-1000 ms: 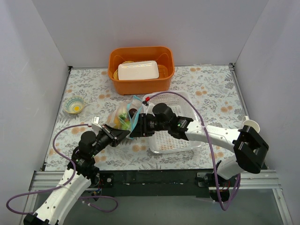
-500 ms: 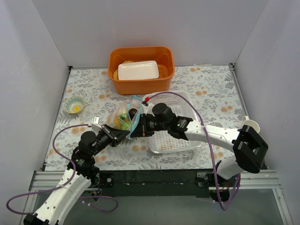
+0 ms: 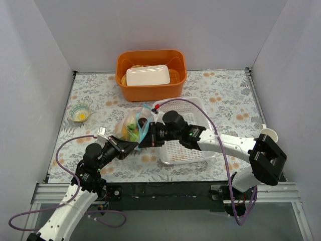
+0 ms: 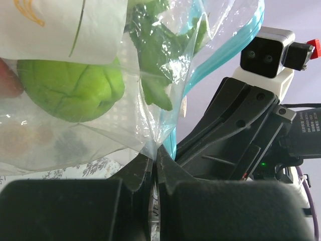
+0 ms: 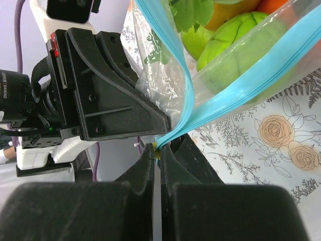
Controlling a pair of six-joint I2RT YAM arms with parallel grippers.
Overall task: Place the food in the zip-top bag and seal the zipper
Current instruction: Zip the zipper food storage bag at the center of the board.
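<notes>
Clear zip-top bag (image 3: pixel 125 124), filled with food (image 4: pixel 70 85), is held midway across the table (image 3: pixel 225 95): its corner is pinched by the left hand (image 4: pixel 154 163), its blue zipper (image 5: pixel 238 94) by the right hand (image 5: pixel 159 150). A white basket (image 3: pixel 186 150) is seen just beside.

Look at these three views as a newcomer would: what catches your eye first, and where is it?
At mid-table, the clear zip-top bag, stuffed with bright toy food, stands out, its blue-teal zipper gaping open. The left gripper and right gripper meet at the bag's near corner, both pinched shut on it. Behind, an orange tub holding a white tray sits at the table's far edge.
</notes>
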